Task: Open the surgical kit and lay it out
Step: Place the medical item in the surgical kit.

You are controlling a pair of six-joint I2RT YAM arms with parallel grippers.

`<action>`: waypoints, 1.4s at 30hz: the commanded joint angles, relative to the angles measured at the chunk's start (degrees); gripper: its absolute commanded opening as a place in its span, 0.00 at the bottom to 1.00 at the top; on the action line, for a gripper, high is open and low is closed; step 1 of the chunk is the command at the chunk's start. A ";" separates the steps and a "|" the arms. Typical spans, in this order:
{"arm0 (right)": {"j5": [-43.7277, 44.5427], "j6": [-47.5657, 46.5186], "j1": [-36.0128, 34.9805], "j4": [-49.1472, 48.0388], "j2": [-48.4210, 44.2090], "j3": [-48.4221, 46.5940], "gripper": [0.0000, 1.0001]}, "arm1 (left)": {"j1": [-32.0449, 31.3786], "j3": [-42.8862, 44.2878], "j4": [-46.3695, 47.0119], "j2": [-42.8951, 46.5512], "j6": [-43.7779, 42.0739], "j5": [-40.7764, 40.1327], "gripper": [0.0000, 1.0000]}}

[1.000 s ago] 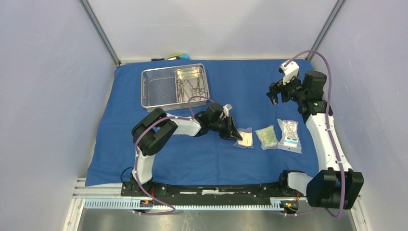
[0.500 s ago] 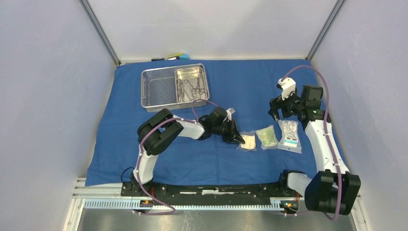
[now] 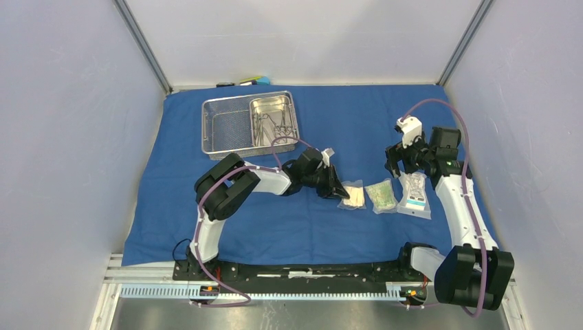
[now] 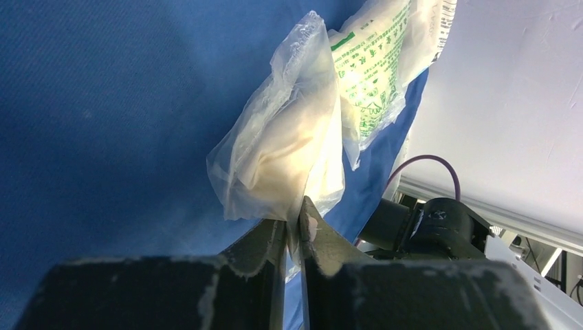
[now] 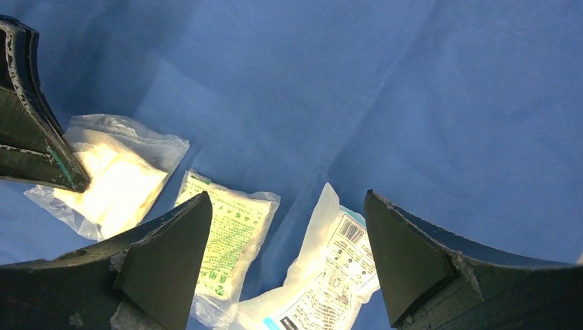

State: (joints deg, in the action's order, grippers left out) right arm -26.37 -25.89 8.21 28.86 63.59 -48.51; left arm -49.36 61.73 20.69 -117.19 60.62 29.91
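Right now the left gripper (image 3: 338, 190) is lying low near the middle of the overhead frame. Its jaws are standing at a narrow slit, with a corner of the cream packet (image 3: 352, 196) sitting right at the tips. I cannot tell from the left wrist view whether that corner is being pinched or only touched. Just right of it the green-printed packet (image 3: 381, 195) and the white packet (image 3: 414, 194) are lying in a row on the blue cloth (image 3: 302, 227). The green lettering is too small for me to read. The white one is showing a barcode, fine black print and a blue band, none of it legible. The right gripper (image 3: 399, 167) is hovering above the white packet's far end with its jaws spread wide and nothing between them. In the upper left of the frame the wire-mesh tray (image 3: 223, 127) is sitting on the cloth. The steel pan (image 3: 265, 106) is filling the tray's right half, with the metal instruments (image 3: 271, 127) lying inside it.
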 commanded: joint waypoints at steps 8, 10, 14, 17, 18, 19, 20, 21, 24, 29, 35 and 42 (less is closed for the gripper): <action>0.35 -0.21 0.32 0.58 0.59 -0.62 0.89 | -0.56 3.85 -4.32 -0.78 -2.72 0.17 0.37; 0.32 -0.39 0.31 0.55 0.58 -0.62 0.89 | -0.56 5.67 -8.31 -0.55 -4.72 -0.40 0.46; 0.35 -0.64 0.32 0.45 0.95 -0.44 0.89 | -0.55 8.50 -14.51 0.79 -9.66 -2.29 0.67; 0.05 -0.50 0.32 0.00 1.17 -0.61 0.89 | -0.56 9.40 -17.66 2.72 -13.39 -3.87 1.00; -0.15 -0.41 0.32 -0.16 1.28 -0.75 0.89 | -0.48 9.66 -18.78 3.19 -14.80 -4.42 1.00; -0.52 -0.31 0.32 -0.28 1.47 -1.00 0.89 | -0.45 9.99 -19.89 3.82 -15.96 -5.15 1.00; -0.72 -0.15 0.27 -0.41 1.50 -1.26 0.89 | -0.43 10.22 -20.33 4.33 -17.40 -5.82 1.00; -0.86 -0.04 0.32 -0.62 1.62 -1.66 0.89 | -0.34 10.41 -22.56 5.12 -18.58 -6.42 1.00; -1.48 0.22 0.32 -1.32 2.02 -3.08 0.89 | -0.07 10.93 -25.34 7.49 -23.26 -9.06 1.00; -2.51 0.64 0.32 -1.89 2.75 -6.51 0.90 | 0.33 11.91 -29.43 11.90 -30.60 -12.81 1.00; -3.88 1.84 -0.65 -5.78 3.43 -8.68 0.93 | 1.20 14.48 -37.51 19.25 -45.64 -21.80 1.00; 1.40 1.34 -8.67 -11.91 4.58 -9.62 0.98 | 1.50 13.00 -40.80 28.92 -63.04 -42.82 1.00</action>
State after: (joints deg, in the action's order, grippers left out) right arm -27.70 -24.23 4.01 22.52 67.37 -55.66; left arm -48.29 73.56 -17.12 -93.51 12.75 2.55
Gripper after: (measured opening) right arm 0.968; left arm 0.996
